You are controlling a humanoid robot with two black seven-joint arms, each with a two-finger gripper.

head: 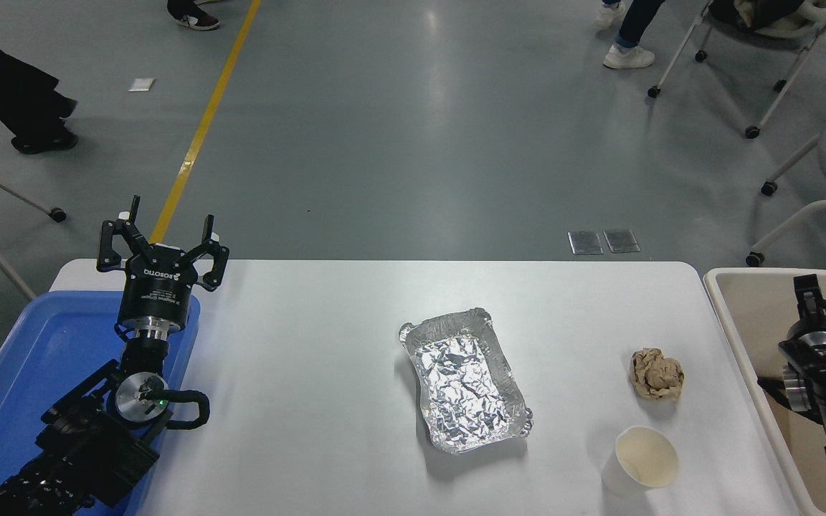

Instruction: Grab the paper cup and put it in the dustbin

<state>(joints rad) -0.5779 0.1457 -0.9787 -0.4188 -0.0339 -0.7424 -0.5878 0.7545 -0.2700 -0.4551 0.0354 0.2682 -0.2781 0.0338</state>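
The paper cup [639,462] is small and white with a cream inside. It stands upright and open near the table's front right. The dustbin [741,337] is a beige bin with a thick rim, standing off the table's right edge. My right gripper [811,295] hangs over the dustbin's inside, to the right of the cup and apart from it; the view does not show how its jaws stand. My left gripper [171,218] is parked at the lower left over a blue tray, open and empty.
A crumpled brown paper ball [657,373] lies just behind the cup. A crinkled silver foil tray [464,380] sits mid-table. The blue plastic tray [19,358] is at the table's left edge. People's legs and wheeled chairs [807,179] are on the floor beyond.
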